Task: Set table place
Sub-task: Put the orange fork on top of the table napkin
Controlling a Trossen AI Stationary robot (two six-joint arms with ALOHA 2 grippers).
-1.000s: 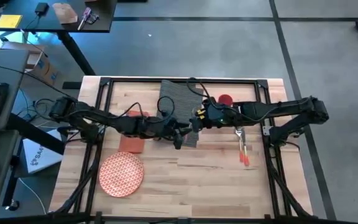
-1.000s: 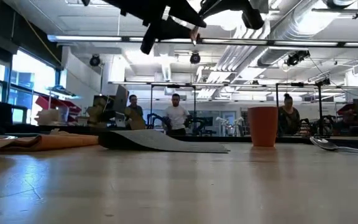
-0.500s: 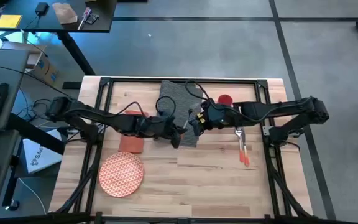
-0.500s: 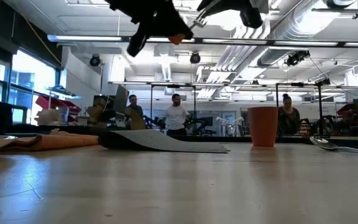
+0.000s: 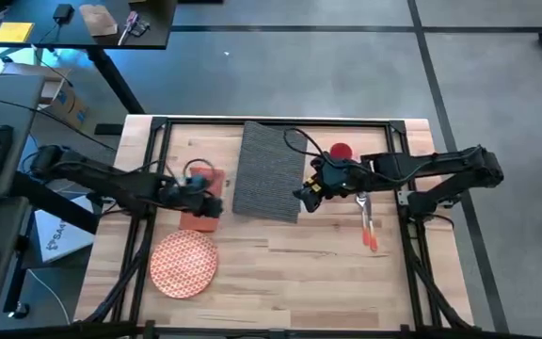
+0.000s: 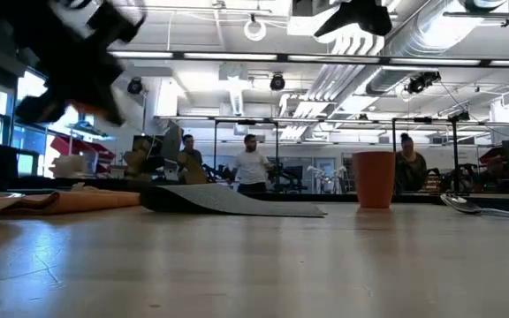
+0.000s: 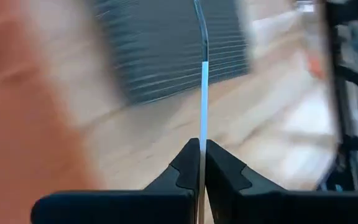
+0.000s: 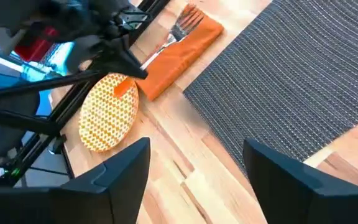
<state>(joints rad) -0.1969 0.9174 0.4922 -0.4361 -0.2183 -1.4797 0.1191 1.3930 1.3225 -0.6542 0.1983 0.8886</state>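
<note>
With left gripper [image 7: 202, 144] pinched tight on a fork near the napkin [image 8: 182, 53], carry level and lower flat beside the placemat [image 5: 269, 169], lying mid-table between both arms. Hold right gripper [image 8: 197, 149], spread wide and empty at the placemat's edge, clear of the path.

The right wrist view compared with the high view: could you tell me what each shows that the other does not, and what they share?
Only the right wrist view shows a fork held in the left gripper above the orange napkin, and the right gripper with its fingers apart.

Only the high view shows the red cup and the orange-handled cutlery on the table beside the right arm.

Both show the grey placemat, the patterned plate and the napkin.
</note>
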